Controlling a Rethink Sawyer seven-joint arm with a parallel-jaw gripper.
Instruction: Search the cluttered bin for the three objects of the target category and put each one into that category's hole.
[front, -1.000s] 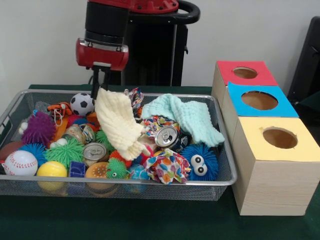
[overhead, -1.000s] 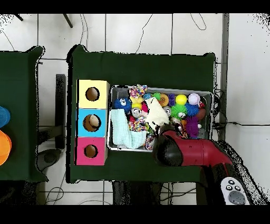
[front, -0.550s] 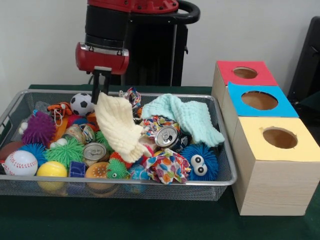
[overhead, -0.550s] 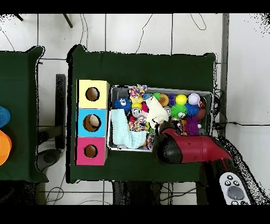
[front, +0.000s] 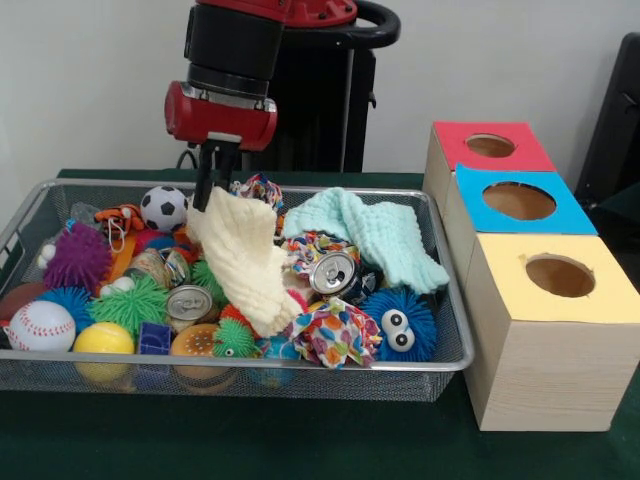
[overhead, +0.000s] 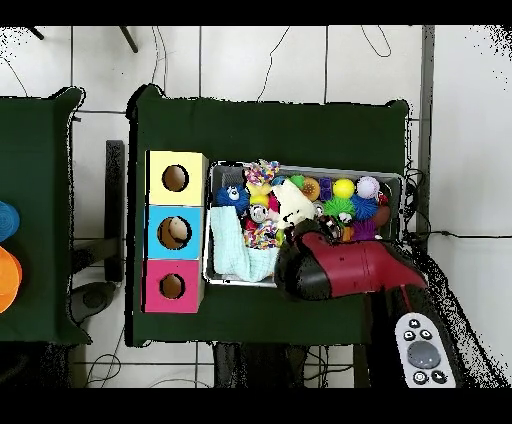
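My gripper (front: 214, 190) is shut on the top corner of a cream knitted cloth (front: 243, 260), which hangs down over the toys in the wire bin (front: 250, 372). In the overhead view the cream cloth (overhead: 293, 203) shows just above the red arm head. A mint green cloth (front: 375, 233) lies at the bin's back right; from above the mint cloth (overhead: 236, 250) sits by the boxes. A patterned fabric piece (front: 335, 333) lies near the bin's front. Three boxes stand beside the bin with holes: red (front: 490, 146), blue (front: 519, 201), yellow (front: 559, 276).
The bin also holds spiky balls, a soccer ball (front: 164, 208), a baseball (front: 40, 326), a yellow ball (front: 103, 338), two cans (front: 333, 272) (front: 188, 303) and a blue googly-eyed puff (front: 399, 325). In the overhead view, something pale shows inside the blue box hole (overhead: 175, 232).
The gripper has shifted slightly toward the boxes with the cream cloth, whose lower end now trails more loosely over the toys.
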